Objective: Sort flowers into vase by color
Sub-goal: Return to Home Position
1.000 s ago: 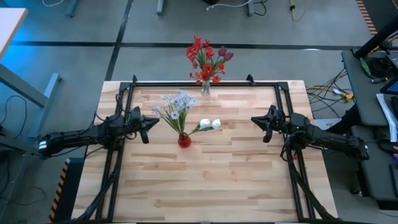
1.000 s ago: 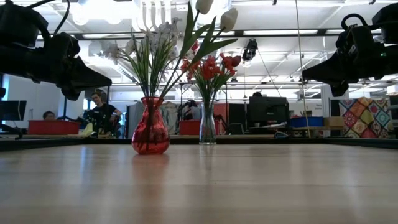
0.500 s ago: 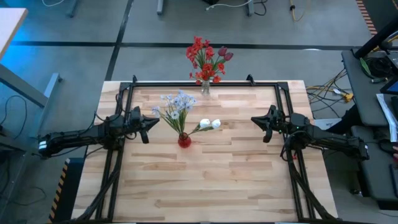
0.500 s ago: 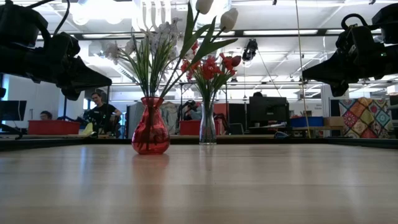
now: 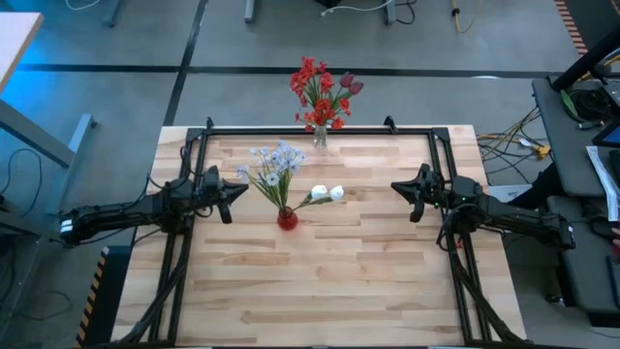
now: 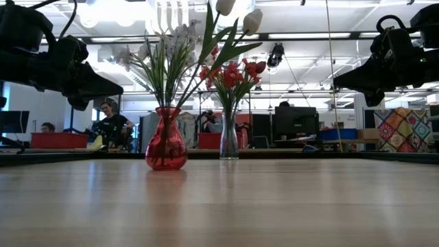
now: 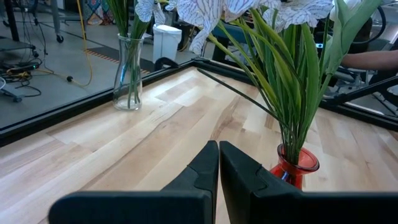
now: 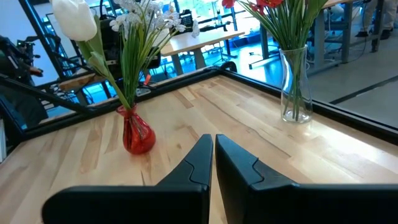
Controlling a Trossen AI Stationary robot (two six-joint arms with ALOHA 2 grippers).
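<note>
Wood table [image 5: 320, 281] with a black rail [image 5: 291, 129] along its far and side edges, grey shop floor beyond. Red vase [image 5: 287, 220] stands mid-table and holds the pale blue-white flowers [image 5: 276, 162] plus two white tulips [image 5: 327, 194] leaning right. Clear vase [image 5: 319, 137] sits at the far edge by the rail, holding the red flowers [image 5: 315, 87] and maroon buds [image 5: 351, 85]. No loose stems show on the table, so sorting looks finished. Left gripper [image 5: 240, 192] hangs above the table left of the red vase, near the blue-white blooms; its fingers are pressed together, nothing between them. Right gripper [image 5: 397, 188] hangs right of the tulips, well apart from them, fingers also together and empty. Step judged: parking both arms at home. Next move calls for little: any retreat should go straight outward, each arm toward its own side and away from the vases. Left side is tighter, with leaves close to the fingers; a brush there could tip the red vase. Near half of the table is bare, with plenty of room.
</note>
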